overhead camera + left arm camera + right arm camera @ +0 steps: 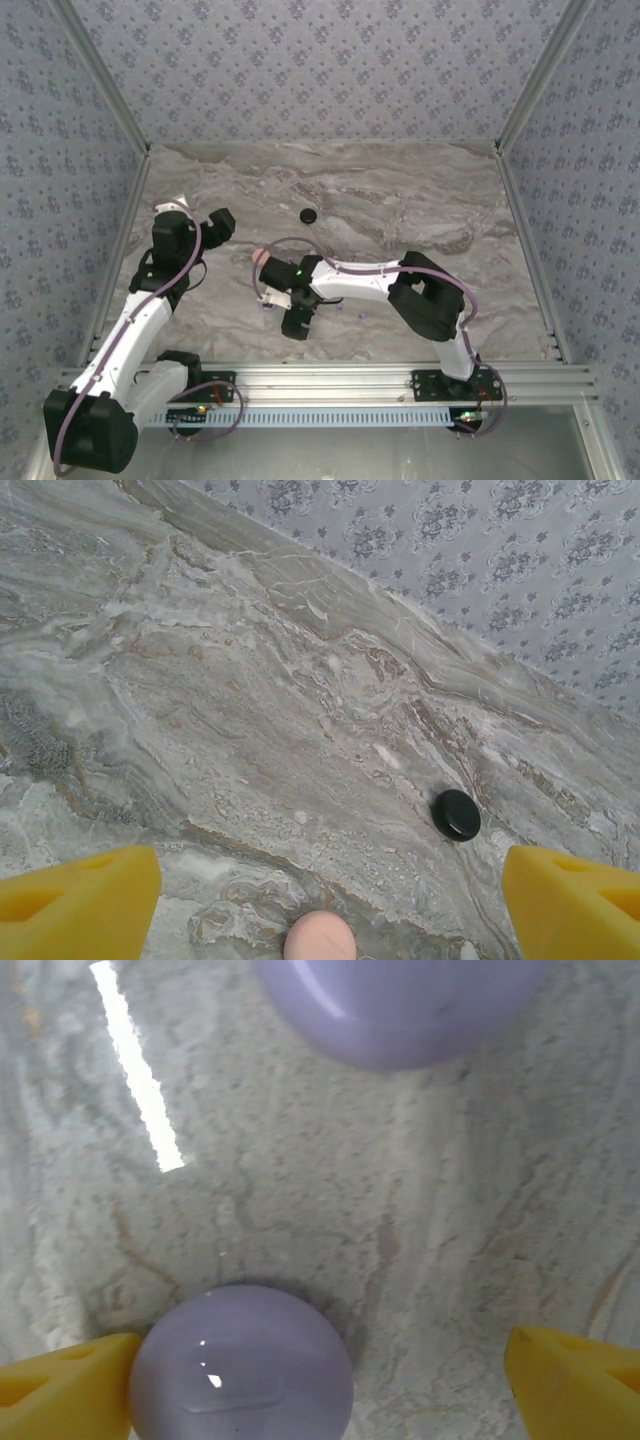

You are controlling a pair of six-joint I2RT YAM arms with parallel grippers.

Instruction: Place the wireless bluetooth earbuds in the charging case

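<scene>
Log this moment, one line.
left gripper open, above table, black disc ahead | right gripper open, low, lilac round piece beside one finger

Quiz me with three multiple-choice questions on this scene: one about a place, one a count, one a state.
1. Where is the black round disc?
A lying free on the marble table
B on the metal rail
C on top of an arm

2. How many lilac round pieces are in the right wrist view?
A one
B two
C four

3. How does the left gripper stand?
A open, holding nothing
B shut on a disc
C shut on a cable

Answers:
1 A: bare marble surrounds the disc.
2 B: one lies near, another at the top edge.
3 A: its yellow fingers stand far apart, clamping nothing.
</scene>
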